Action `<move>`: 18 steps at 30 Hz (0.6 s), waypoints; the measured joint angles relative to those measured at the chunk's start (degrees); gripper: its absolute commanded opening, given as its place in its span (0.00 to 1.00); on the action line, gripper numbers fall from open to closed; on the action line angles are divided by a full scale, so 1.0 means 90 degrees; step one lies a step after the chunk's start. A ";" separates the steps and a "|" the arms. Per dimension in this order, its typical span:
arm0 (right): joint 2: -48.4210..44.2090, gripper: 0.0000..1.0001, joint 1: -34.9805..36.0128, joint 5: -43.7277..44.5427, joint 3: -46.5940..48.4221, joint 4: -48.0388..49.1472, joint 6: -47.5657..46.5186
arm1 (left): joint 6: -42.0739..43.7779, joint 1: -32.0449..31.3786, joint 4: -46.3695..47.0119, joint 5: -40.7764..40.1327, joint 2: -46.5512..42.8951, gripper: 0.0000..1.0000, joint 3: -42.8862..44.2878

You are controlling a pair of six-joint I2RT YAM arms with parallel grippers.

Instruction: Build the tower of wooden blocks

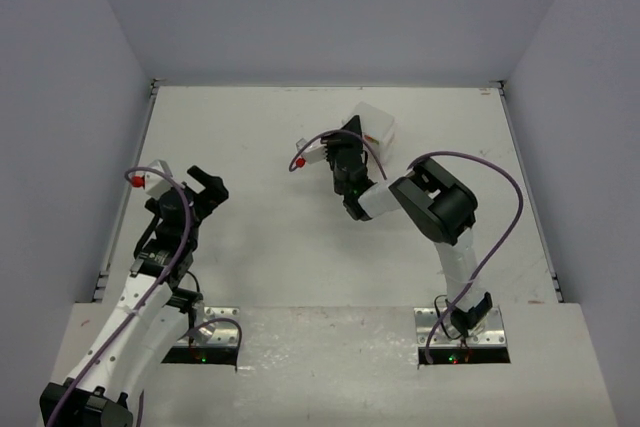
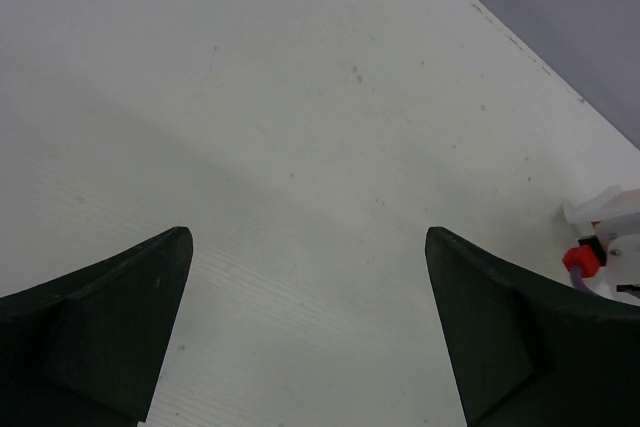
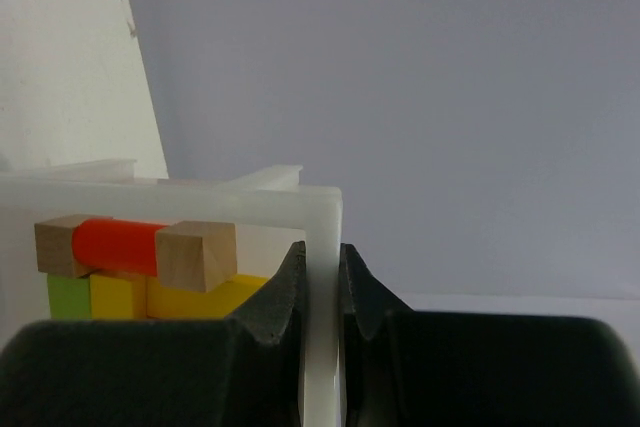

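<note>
The wood block tower sits lower left, long axis left-right, inside the clear tray. The right pincer clenches the tray's wall; the left pincer gapes, released.

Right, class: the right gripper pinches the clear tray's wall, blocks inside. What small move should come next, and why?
Probably ease the clear tray toward the middle of the table. The right gripper is shut on its wall, the blocks sit inside, and the open left gripper hangs over the table well apart from them.
</note>
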 measured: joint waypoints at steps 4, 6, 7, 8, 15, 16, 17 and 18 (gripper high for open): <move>0.0215 0.00 0.0235 0.0171 0.0049 0.0196 -0.0582 | -0.0002 -0.0002 -0.0044 -0.0006 -0.0135 1.00 0.0001; 0.0216 0.00 0.0407 0.0318 0.0049 0.0252 -0.0662 | -0.0002 -0.0001 -0.0055 -0.0008 -0.0175 1.00 0.0001; 0.0217 0.00 0.0495 0.0386 0.0049 0.0272 -0.0680 | -0.0002 -0.0002 -0.0059 -0.0011 -0.0192 1.00 0.0002; 0.0220 0.00 0.0595 0.0458 0.0049 0.0283 -0.0691 | -0.0002 0.0000 -0.0069 -0.0014 -0.0213 1.00 0.0002; 0.0582 0.00 0.1066 0.1041 0.0298 0.0464 -0.0908 | -0.0002 0.0000 -0.0103 -0.0018 -0.0356 1.00 0.0002; 0.0611 0.00 0.1105 0.1110 0.0295 0.0470 -0.0910 | -0.0002 0.0000 -0.0105 -0.0018 -0.0362 1.00 0.0002; 0.0635 0.00 0.1140 0.1193 0.0294 0.0479 -0.0910 | 0.0000 0.0000 -0.0105 -0.0018 -0.0363 1.00 0.0002; 0.0640 0.00 0.1158 0.1257 0.0286 0.0480 -0.0904 | 0.0000 0.0000 -0.0105 -0.0016 -0.0354 1.00 0.0002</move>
